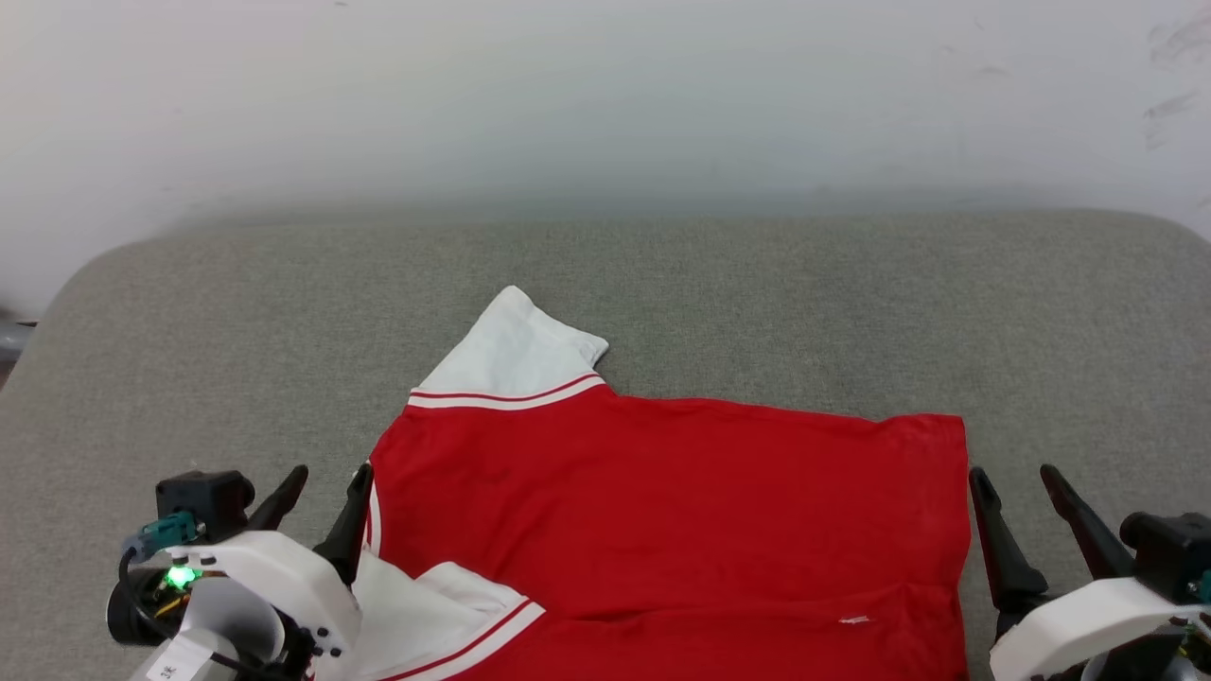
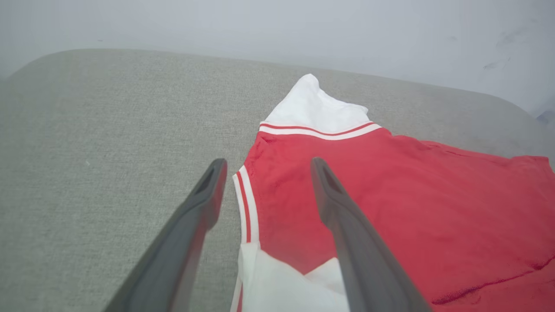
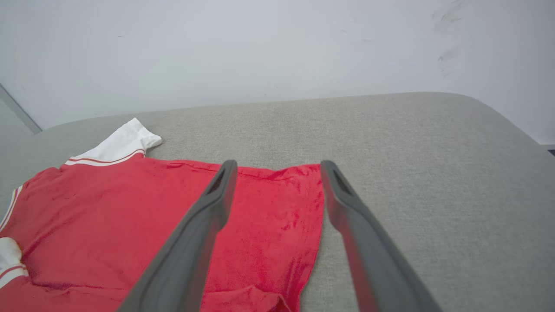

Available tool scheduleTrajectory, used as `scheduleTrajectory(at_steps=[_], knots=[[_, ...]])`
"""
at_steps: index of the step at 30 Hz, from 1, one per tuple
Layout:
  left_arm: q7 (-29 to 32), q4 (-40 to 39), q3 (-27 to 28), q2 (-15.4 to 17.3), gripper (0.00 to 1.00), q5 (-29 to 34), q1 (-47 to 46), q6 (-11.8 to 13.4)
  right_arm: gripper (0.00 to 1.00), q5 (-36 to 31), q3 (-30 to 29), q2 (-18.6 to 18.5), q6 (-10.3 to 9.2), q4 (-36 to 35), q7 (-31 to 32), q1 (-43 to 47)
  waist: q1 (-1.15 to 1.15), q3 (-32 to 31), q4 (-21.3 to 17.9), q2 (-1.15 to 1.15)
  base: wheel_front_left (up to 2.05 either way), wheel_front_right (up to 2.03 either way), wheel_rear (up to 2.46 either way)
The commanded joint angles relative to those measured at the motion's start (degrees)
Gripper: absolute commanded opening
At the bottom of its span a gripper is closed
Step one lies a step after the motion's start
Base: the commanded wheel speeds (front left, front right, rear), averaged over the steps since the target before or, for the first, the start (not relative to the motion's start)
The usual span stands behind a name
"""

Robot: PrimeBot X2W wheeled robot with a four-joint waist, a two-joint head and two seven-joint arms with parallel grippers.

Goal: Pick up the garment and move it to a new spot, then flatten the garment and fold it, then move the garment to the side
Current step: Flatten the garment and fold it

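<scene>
Left end effector [image 1: 329, 478] is spread wide and empty, at the left edge of the garment [image 1: 662, 511]. Right end effector [image 1: 1014, 482] is equally wide and empty, beside its right hem. The red garment lies flat between them on the grey cushion [image 1: 851, 303], with one white sleeve pointing far.

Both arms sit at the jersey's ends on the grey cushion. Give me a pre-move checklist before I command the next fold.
1. Left gripper open, nothing held: ok.
2. Right gripper open, nothing held: ok.
3. Garment flat on the grey cushion: ok in the visible part.
4. Garment's near edge aligned: cannot tell, cut off by the head view's bottom.
5. Far white sleeve tucked in: not ok, it sticks out.
6. Bare grey cushion beyond both ends: ok.
</scene>
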Motion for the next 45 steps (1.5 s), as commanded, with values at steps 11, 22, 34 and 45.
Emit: scheduleTrajectory(at_steps=[11,22,34,45], knots=[[-1.58,1.51,-0.41,-2.36,1.0,4.0,-13.6,0.28,1.0,-2.84,0.09,2.39,-0.03,-8.07,0.74,-6.54,0.0,10.69,-2.52,0.0,0.0,0.0,0.0],[12.15,7.13,-1.43,-0.69,1.0,0.82,-33.08,-7.1,1.0,-2.89,0.14,3.52,-0.03,-8.75,0.01,-11.79,0.0,18.67,-5.77,0.0,0.0,0.0,0.0],[38.95,16.96,-3.86,4.04,1.0,-6.44,-45.91,-10.58,1.0,-1.01,2.47,3.93,-0.03,-6.43,-2.78,-14.46,0.0,24.04,-11.96,0.0,0.0,0.0,0.0],[48.76,24.15,-6.18,5.98,1.0,-7.72,-44.53,-9.42,1.0,1.67,3.68,3.95,-0.03,-3.38,-5.42,-15.34,0.0,27.59,-15.6,0.0,0.0,0.0,0.0]])
